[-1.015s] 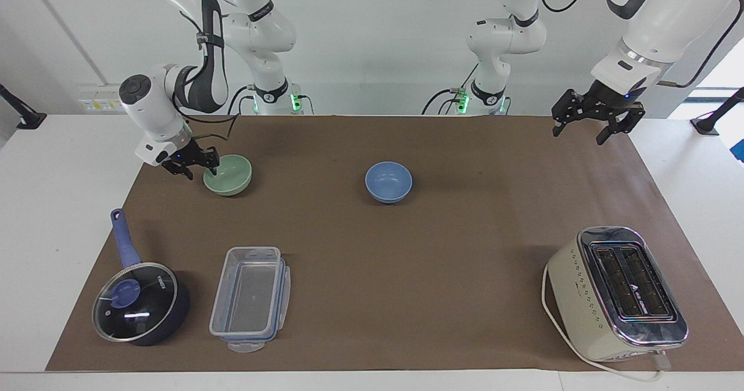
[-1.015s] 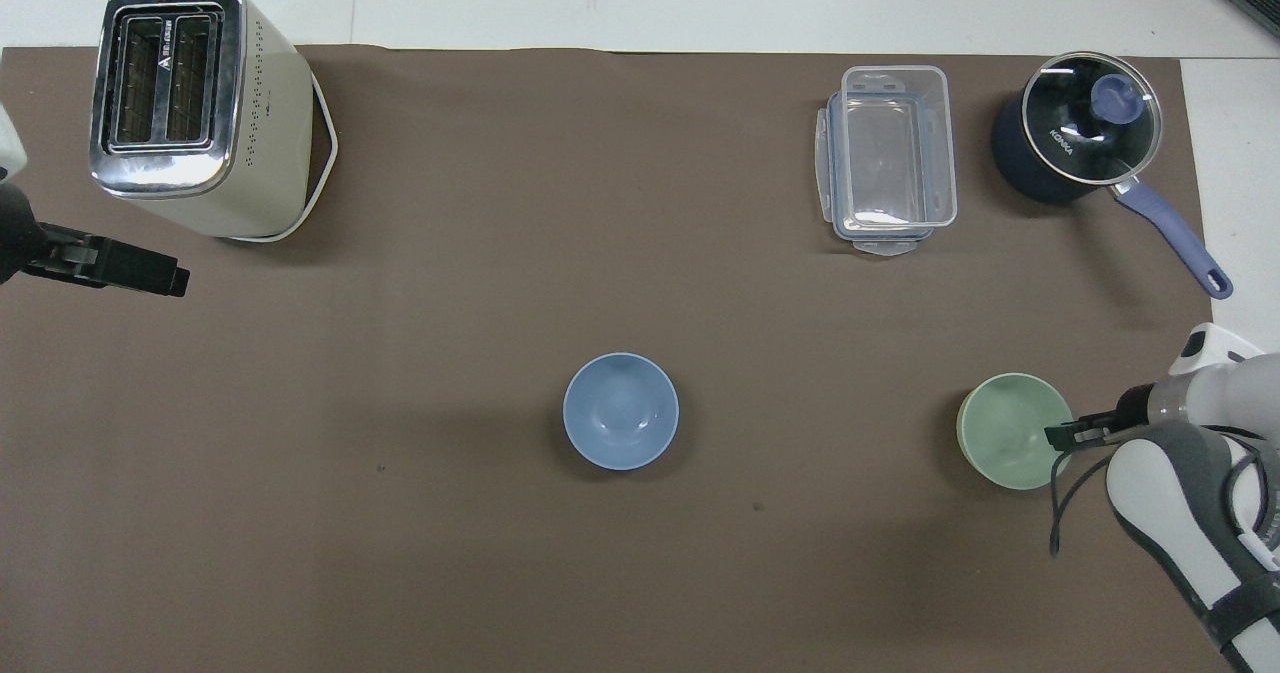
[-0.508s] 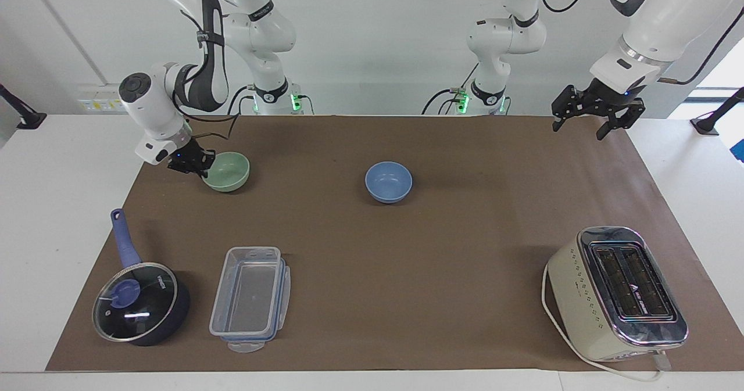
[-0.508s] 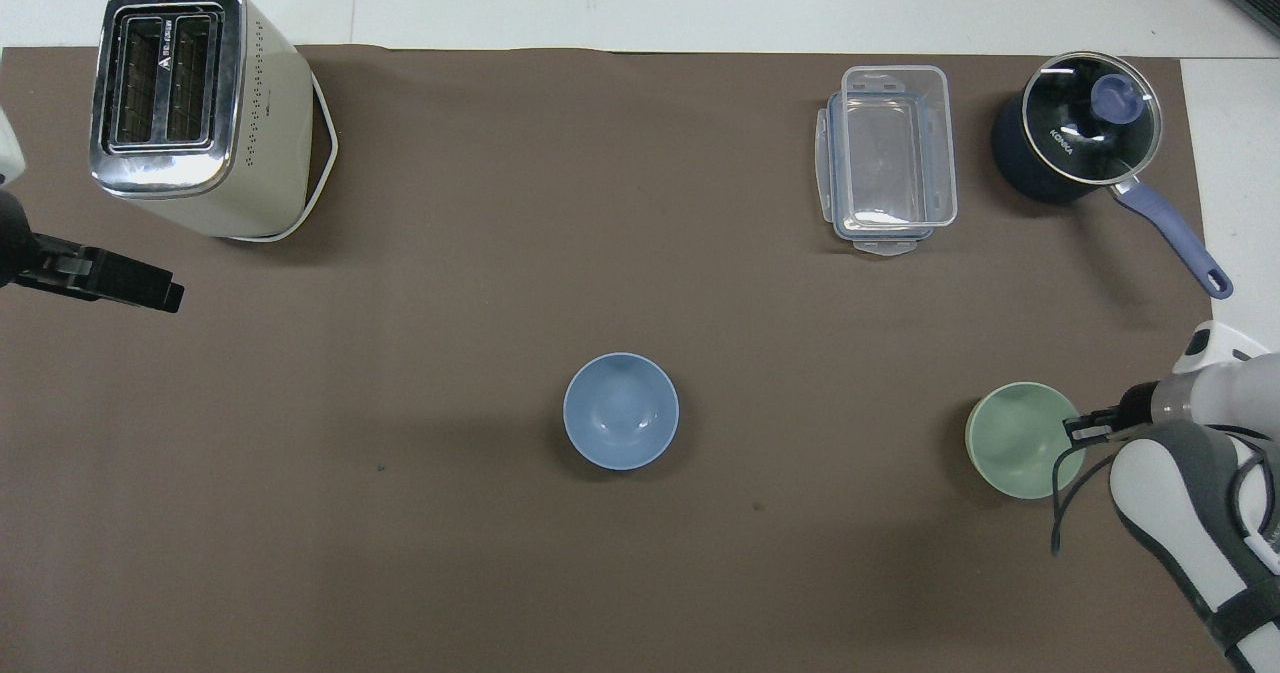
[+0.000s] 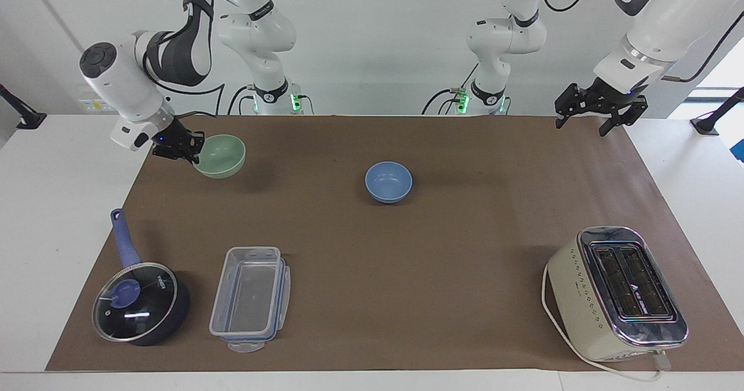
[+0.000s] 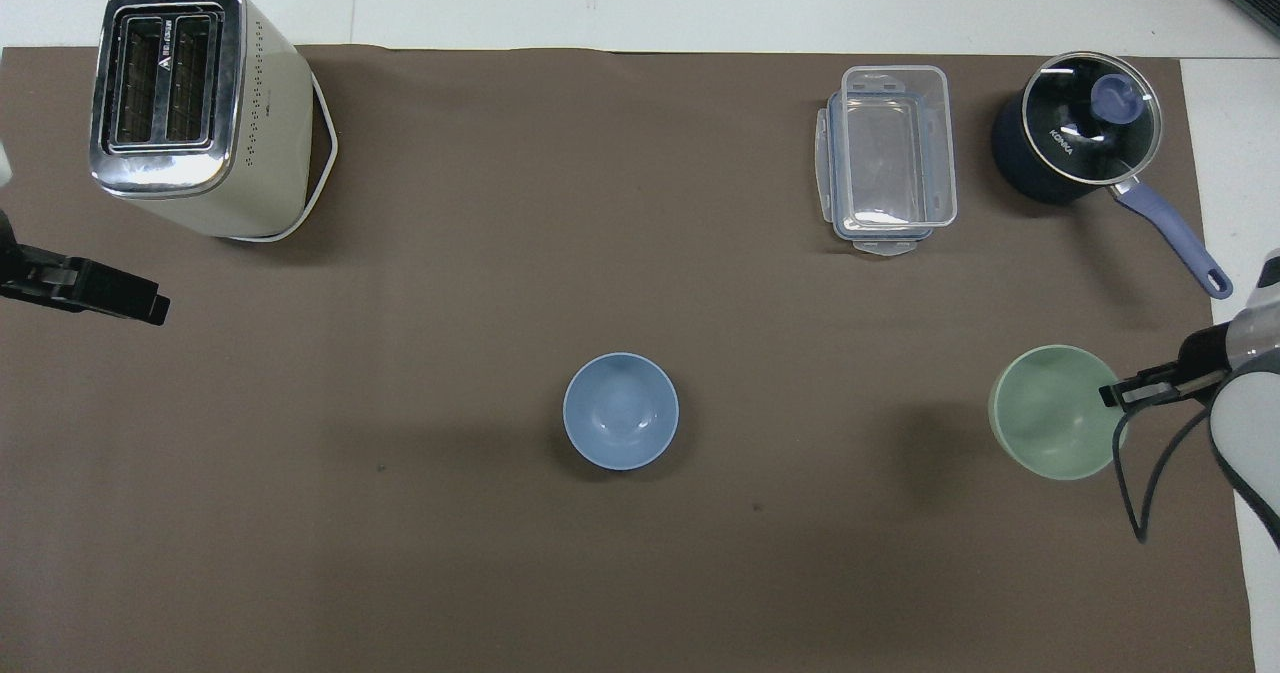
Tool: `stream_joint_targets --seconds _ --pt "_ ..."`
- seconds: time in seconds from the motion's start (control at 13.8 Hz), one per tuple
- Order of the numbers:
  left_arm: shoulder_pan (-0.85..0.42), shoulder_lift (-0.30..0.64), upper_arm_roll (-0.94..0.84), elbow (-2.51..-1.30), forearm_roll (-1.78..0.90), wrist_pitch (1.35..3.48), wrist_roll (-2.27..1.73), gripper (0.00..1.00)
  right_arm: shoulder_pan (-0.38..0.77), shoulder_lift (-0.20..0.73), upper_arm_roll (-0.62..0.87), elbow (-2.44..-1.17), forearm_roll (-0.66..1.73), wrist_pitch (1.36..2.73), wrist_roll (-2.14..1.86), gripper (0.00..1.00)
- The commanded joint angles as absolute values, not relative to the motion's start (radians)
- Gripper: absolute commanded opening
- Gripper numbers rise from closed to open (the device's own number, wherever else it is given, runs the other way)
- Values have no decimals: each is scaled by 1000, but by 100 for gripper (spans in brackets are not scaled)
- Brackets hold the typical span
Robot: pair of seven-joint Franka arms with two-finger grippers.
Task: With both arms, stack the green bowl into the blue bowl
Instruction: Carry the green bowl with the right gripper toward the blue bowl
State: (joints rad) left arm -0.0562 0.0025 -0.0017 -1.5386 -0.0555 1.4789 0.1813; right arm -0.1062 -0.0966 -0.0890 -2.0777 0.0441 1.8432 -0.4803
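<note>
The pale green bowl (image 5: 221, 156) hangs in the air above the brown mat at the right arm's end of the table. My right gripper (image 5: 196, 150) is shut on its rim; both also show in the overhead view, the bowl (image 6: 1053, 413) and the gripper (image 6: 1118, 393). The periwinkle-blue bowl (image 5: 388, 182) stands upright and empty on the mat near the table's middle, also in the overhead view (image 6: 620, 411). My left gripper (image 5: 583, 124) is open and empty, up in the air over the mat's corner at the left arm's end, and waits there.
A cream toaster (image 5: 616, 292) stands at the left arm's end, farther from the robots. A clear plastic container (image 5: 250, 298) and a dark blue saucepan with a glass lid (image 5: 139, 301) lie at the right arm's end, farther from the robots than the green bowl.
My right gripper closed on the green bowl's rim and lifted it off the mat, drawing it slightly toward the right arm's end. The left gripper drifted slightly.
</note>
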Motion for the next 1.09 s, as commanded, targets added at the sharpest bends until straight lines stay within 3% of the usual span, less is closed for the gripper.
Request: stream_joint_targets --seconds 0.0,0.51,1.02 --pt "-43 -20 -11 -1559 -31 1470 196 100 -39 -90 -84 -2002 63 1775 -392 0" --pt "-43 -18 -11 -1555 -32 1483 193 100 228 -101 -38 -1997 83 1790 65 0" --pt "-43 -18 -11 -1555 -34 1482 187 100 445 -54 -29 -2009 219 1880 325 0"
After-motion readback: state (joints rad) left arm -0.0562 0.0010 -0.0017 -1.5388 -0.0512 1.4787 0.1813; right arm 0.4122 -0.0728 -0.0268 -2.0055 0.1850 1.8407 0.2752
